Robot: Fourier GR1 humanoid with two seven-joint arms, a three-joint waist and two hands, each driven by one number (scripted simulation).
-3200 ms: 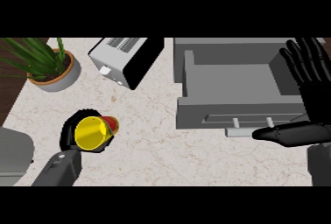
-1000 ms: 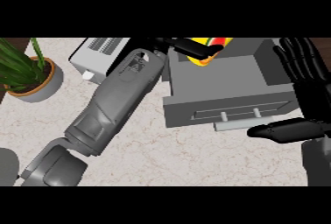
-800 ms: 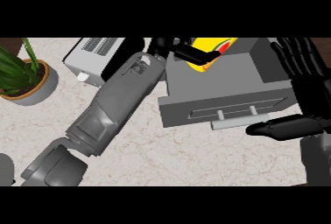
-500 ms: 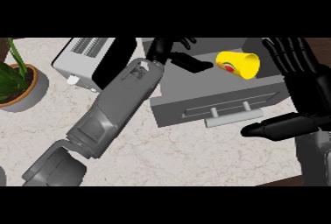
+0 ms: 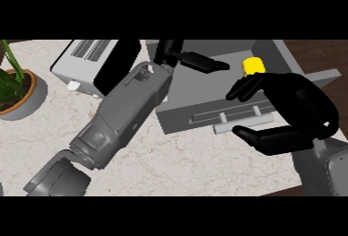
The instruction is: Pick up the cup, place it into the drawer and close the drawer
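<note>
Cup (image 5: 253, 65) in drawer (image 5: 192, 120), lower part hidden behind right hand (image 5: 299, 103).

The kitchen counter (image 5: 204, 161) is seen from a single camera set at the robot's head and aimed steeply down at the worktop. The scene is taken from close range. The left forearm (image 5: 122, 120) is brought in from the lower edge and is stretched diagonally up the frame. The right hand (image 5: 299, 106) is caught large and near the lens at the right. The open drawer (image 5: 183, 120) is framed at upper centre, with the toaster (image 5: 88, 60) held at upper left. The potted plant (image 5: 17, 92) is cut off by the left border. A strip of dark floor (image 5: 316, 53) is taken in beyond the counter at top right.
</note>
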